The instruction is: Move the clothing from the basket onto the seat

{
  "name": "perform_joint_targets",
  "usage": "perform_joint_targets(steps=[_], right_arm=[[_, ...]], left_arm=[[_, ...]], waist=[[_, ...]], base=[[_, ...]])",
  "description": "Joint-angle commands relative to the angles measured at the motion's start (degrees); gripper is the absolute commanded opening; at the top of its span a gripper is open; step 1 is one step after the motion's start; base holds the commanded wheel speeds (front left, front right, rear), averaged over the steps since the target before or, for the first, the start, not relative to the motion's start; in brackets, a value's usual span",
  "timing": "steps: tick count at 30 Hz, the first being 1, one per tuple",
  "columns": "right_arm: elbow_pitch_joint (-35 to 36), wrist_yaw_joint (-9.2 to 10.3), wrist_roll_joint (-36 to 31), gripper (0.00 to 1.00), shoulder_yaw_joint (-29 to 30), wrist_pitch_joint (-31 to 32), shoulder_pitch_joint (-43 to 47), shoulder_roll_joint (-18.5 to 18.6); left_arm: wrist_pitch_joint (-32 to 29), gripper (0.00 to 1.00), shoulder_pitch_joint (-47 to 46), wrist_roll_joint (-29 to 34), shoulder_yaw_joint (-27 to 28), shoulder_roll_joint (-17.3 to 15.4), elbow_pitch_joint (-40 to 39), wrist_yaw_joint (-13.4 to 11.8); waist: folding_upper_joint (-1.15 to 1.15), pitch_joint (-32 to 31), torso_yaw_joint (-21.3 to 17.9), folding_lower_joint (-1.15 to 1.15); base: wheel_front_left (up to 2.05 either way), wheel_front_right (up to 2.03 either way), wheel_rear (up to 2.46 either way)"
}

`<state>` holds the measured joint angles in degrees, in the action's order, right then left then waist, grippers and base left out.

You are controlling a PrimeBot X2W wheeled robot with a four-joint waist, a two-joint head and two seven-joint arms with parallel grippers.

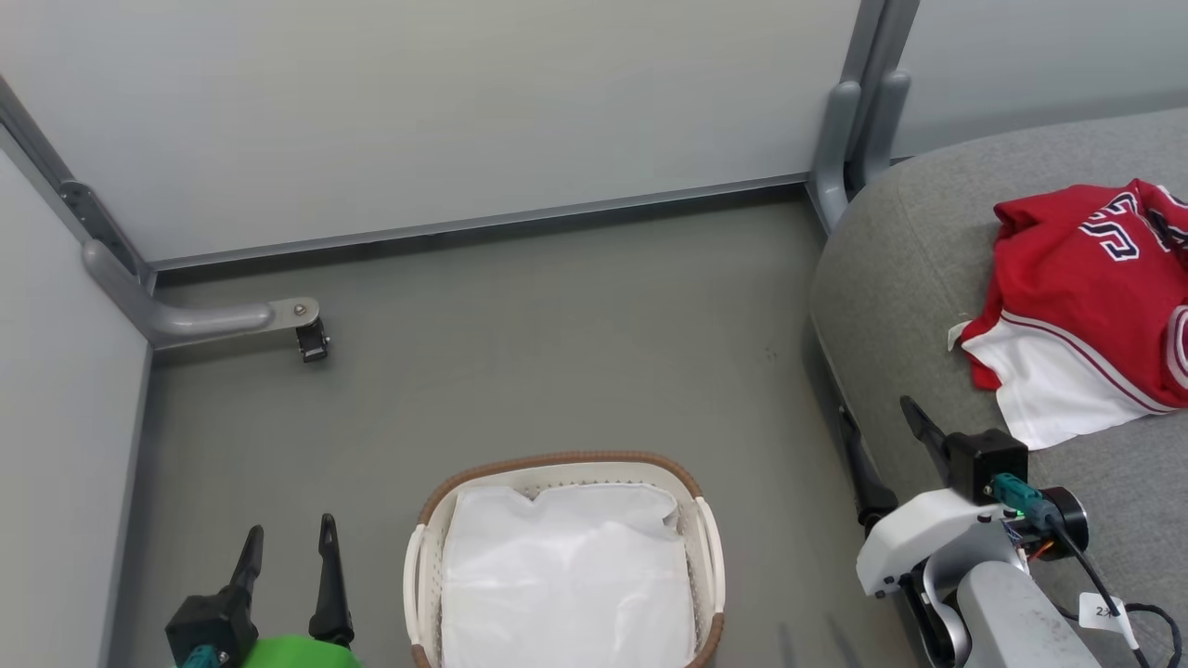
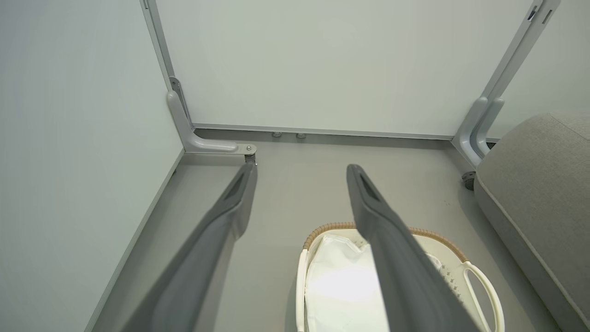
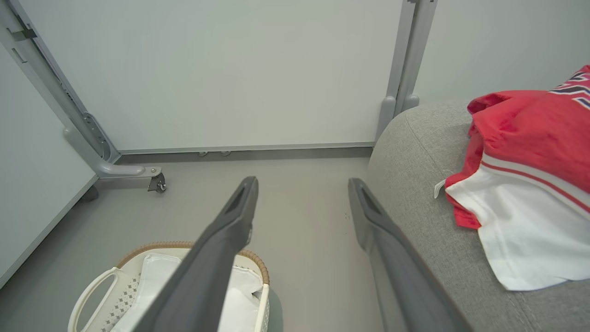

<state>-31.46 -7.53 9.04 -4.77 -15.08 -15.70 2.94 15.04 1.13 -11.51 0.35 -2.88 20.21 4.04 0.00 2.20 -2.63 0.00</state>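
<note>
Well, nearest to me the left gripper (image 1: 290, 531) hangs low beside the basket (image 1: 557, 461), its two dark fingers spread wide with nothing between them. The right gripper (image 1: 877, 417) hovers close to the edge of the seat (image 1: 910, 260), fingers likewise splayed and empty. The basket sits on the floor (image 1: 557, 325) between the two arms, and all I can make out inside it is the white liner sheet (image 1: 566, 575); no red shows there. Farther off to the right, the clothing (image 1: 1086, 297), a red jersey with a white panel and numerals, lies crumpled on the grey cushion, touched by neither gripper. By my reckoning the job looks done, though I can't tell whether anything hides under the liner.
</note>
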Motion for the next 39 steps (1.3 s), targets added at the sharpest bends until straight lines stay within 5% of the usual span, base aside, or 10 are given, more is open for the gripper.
perform_joint_targets(steps=[1,6,7,39], right_arm=[[-0.22,0.09,0.25,1.0,-0.15,-0.11,1.09,0.16],[-0.51,0.09,-0.2,1.0,-0.48,-0.11,1.09,0.15],[-0.38,0.0,-0.03,0.0,-0.44,0.0,0.17,-0.05],[4.98,0.02,28.83,0.0,3.71,7.56,4.03,-0.27]], left_arm=[[0.2,1.0,1.07,-0.63,0.35,-0.09,-0.36,0.31],[0.2,1.0,1.37,-1.48,0.37,-0.09,-0.09,0.95],[0.0,0.0,0.57,-1.54,0.11,0.0,0.02,0.88],[-7.72,0.0,-2.42,-29.0,2.09,0.14,-1.05,1.8]], waist=[[0.0,-0.19,-0.14,0.0],[0.0,-0.32,-0.22,0.0],[0.0,-0.32,-0.22,0.0],[0.0,-0.72,0.43,0.0]], base=[[0.0,0.0,0.0],[0.0,0.0,0.0],[0.0,0.0,0.0],[0.0,0.0,0.0]])
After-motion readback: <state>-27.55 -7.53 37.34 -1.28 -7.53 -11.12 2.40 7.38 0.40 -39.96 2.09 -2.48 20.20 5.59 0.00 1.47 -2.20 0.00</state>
